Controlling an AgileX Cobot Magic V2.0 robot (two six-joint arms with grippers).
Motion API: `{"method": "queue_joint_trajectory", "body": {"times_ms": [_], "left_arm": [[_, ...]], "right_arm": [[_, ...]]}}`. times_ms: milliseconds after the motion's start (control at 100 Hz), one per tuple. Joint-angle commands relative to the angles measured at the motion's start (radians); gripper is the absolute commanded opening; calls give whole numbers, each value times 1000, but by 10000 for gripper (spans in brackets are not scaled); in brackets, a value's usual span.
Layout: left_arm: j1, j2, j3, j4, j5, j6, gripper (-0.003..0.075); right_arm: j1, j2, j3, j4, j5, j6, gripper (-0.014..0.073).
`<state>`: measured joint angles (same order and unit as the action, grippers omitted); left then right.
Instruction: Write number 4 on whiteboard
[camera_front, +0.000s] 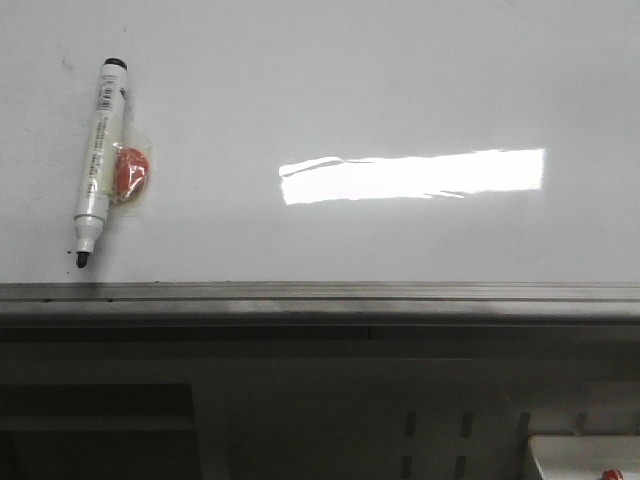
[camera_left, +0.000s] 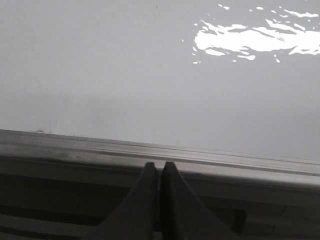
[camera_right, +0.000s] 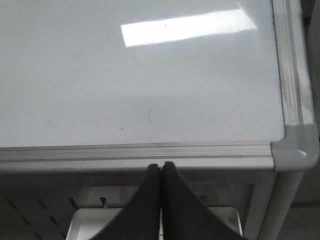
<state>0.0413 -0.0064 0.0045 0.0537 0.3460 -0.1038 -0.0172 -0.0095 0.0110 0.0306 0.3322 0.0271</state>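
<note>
Whiteboard: lying unmarked.
Marker: uncapped, beyond left tool.
Tools: both resting pressed together; right tool.

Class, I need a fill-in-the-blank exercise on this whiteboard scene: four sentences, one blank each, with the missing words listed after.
1. The marker lies on the whiteboard with its black tip ____.
2. The small object touching the marker is ____ in colour.
3. Both the left hand and the right hand are ____.
4. So far ____ has been written on the whiteboard.

Missing words: uncapped; orange; shut; nothing
</note>
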Motion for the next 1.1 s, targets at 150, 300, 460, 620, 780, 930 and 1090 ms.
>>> {"method": "queue_joint_trajectory", "body": {"times_ms": [150,300,460,620,780,930,1090], "left_arm": [[0,-24,33,-7,-47,-8,-20],[0,-24,33,-7,-47,-8,-20],[0,-24,33,-7,-47,-8,-20],[0,-24,33,-7,-47,-8,-20],[0,-24,33,-7,-47,-8,-20],[0,-24,33,14,-51,-8,-20],[0,-24,33,14,-51,-8,-20]], "right_arm": [[-7,-17,23,-4,-16,-3,-64],[-7,-17,23,-4,-16,-3,-64],[-7,-17,23,-4,-16,-3,-64],[-7,-17,23,-4,-16,-3,-64],[-7,-17,23,-4,-16,-3,-64],[-7,-17,23,-4,-16,-3,-64],[-7,-17,23,-4,-16,-3,-64]]}}
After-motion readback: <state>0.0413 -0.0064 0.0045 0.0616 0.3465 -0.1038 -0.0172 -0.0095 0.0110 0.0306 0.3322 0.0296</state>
